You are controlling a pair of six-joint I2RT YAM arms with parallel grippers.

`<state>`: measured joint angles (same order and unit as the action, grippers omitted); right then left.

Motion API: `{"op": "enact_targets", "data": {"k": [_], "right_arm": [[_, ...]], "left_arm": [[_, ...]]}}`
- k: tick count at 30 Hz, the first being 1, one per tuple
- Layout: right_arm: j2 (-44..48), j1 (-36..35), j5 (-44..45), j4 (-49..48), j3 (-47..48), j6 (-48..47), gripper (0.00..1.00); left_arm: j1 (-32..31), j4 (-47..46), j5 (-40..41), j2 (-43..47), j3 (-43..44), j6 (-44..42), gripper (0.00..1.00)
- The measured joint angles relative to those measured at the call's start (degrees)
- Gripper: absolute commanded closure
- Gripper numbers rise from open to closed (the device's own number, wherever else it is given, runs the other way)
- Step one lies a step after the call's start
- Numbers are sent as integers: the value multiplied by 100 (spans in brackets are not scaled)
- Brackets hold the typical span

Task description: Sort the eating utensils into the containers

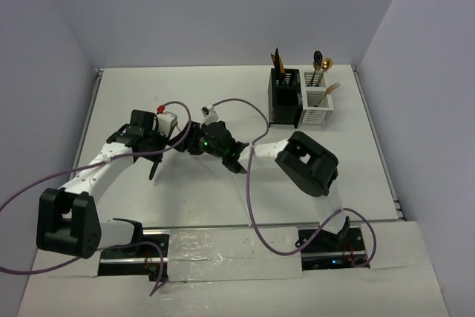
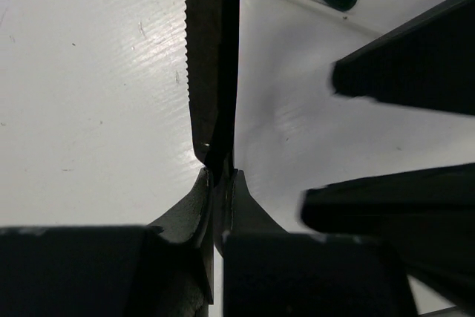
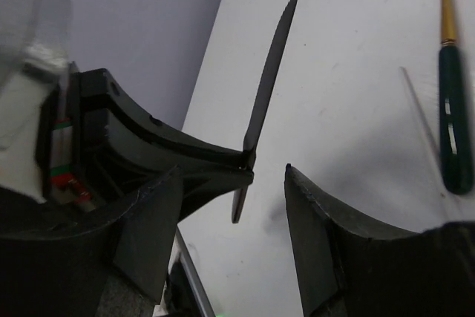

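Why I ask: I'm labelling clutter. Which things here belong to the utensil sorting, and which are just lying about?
Job: black knife, clamped in the left tool; green-handled utensil; thin white stick; black caddy; white caddy; utensils standing in them.
Not the job: purple cables; silver tape at the near edge.

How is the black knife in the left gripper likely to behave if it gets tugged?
The black knife juts out straight from the shut left gripper without sagging, so it is probably stiff. It looks thin and flat: likely light, and unlikely to roll. Held by a small pinch, it might pivot or slip.
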<state>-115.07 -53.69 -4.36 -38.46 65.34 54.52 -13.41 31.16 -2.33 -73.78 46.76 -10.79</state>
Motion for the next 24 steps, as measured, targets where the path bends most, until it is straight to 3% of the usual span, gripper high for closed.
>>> {"op": "enact_targets", "data": {"k": [16,19,22,24], "right_arm": [[-1139,-142,83,-258,920,942,43],[-1342,-140,87,-302,1156,1064,50],[-1537,-142,68,-323,1364,1193,64],[-1670,-153,37,-354,1493,1261,80]], "left_arm": [[22,33,-164,-7,131,-2,100],[28,39,-164,-9,133,-4,100],[28,37,-164,-31,144,-7,100],[26,37,-166,-63,175,-7,100]]}}
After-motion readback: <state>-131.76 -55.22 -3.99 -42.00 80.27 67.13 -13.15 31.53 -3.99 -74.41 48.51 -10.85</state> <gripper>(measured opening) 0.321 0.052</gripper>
